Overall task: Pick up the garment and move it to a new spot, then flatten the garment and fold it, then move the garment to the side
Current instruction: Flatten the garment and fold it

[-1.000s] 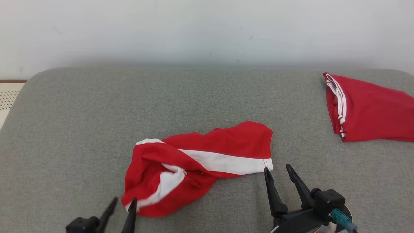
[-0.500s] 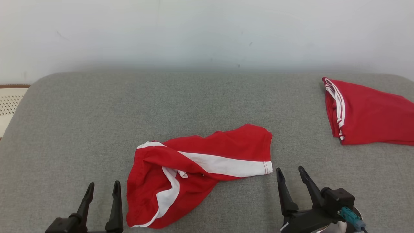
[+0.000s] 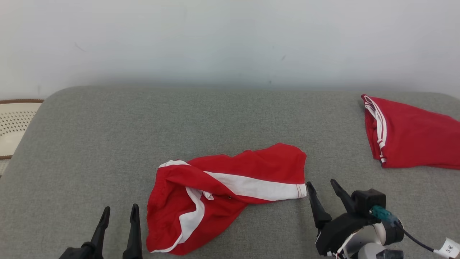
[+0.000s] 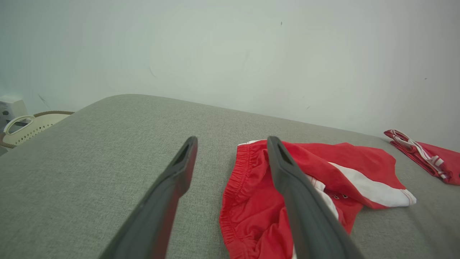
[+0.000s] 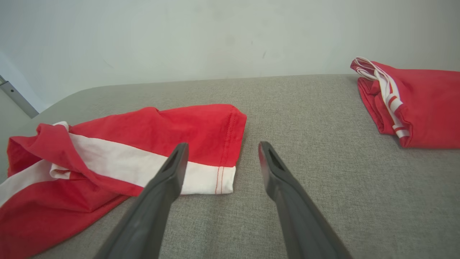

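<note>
Right, the garment (image 3: pixel 237 169) lies crumpled on the grey cushion (image 3: pixel 107 144). Its long axis runs left to right, tilting slightly away from the robot, with the bunched waistband (image 4: pixel 237 172) at the near left end and the white-striped hem (image 5: pixel 224 180) at the right. My left gripper (image 3: pixel 120 208) sits just left of the waistband, jaws wide apart and holding nothing. My right gripper (image 3: pixel 321 183) sits just off the hem corner on the garment's right, equally wide and empty. I judge each arm has 1 end within easy reach, so the 2 ends can be taken together. Another red piece (image 3: pixel 413 140) lies folded well to the garment's right. A perforated basket (image 3: pixel 14 126) stands well to its left, and a plain pale wall (image 3: pixel 230 36) rises behind.
</note>
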{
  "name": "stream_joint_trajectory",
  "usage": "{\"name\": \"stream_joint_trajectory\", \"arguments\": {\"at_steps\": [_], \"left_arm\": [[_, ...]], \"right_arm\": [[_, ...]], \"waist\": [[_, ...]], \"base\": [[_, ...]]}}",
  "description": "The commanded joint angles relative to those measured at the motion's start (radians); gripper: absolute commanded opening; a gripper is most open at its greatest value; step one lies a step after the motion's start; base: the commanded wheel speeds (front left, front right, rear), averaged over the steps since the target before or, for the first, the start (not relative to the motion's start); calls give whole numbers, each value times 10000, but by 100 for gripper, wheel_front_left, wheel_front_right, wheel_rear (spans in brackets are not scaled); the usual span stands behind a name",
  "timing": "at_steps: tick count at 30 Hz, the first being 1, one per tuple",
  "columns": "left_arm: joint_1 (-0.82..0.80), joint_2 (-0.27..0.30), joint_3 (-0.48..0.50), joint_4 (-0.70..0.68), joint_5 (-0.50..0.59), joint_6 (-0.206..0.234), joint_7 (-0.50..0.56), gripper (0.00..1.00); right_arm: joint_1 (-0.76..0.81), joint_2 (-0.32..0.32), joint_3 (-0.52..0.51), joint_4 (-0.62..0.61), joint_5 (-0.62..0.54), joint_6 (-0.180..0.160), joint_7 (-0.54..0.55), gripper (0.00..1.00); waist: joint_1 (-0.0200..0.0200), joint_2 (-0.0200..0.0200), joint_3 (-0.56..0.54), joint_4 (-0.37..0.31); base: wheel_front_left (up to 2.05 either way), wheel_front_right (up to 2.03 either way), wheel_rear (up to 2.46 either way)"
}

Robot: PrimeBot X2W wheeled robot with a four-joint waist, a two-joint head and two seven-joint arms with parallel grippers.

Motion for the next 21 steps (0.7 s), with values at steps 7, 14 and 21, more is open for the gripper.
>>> {"name": "stream_joint_trajectory", "arguments": {"at_steps": [7, 14, 21], "left_arm": [[-75, -396, 172, 288, 325, -491, -51, 100], [-224, -794, 271, 519, 609, -896, -51, 100], [-299, -1045, 490, 685, 806, -1127, -51, 100]], "right_arm": [[-1602, -412, 89, 2012, 662, 0, 419, 100], [-2920, -563, 496, 4793, 1230, 0, 727, 100], [-3490, -368, 1145, 6162, 1813, 2, 866, 0]], "waist": [[-1, 0, 92, 616], [-1, 0, 311, 1206], [-1, 0, 453, 1424]], "base": [[0, 0, 0], [0, 0, 0], [0, 0, 0]]}}
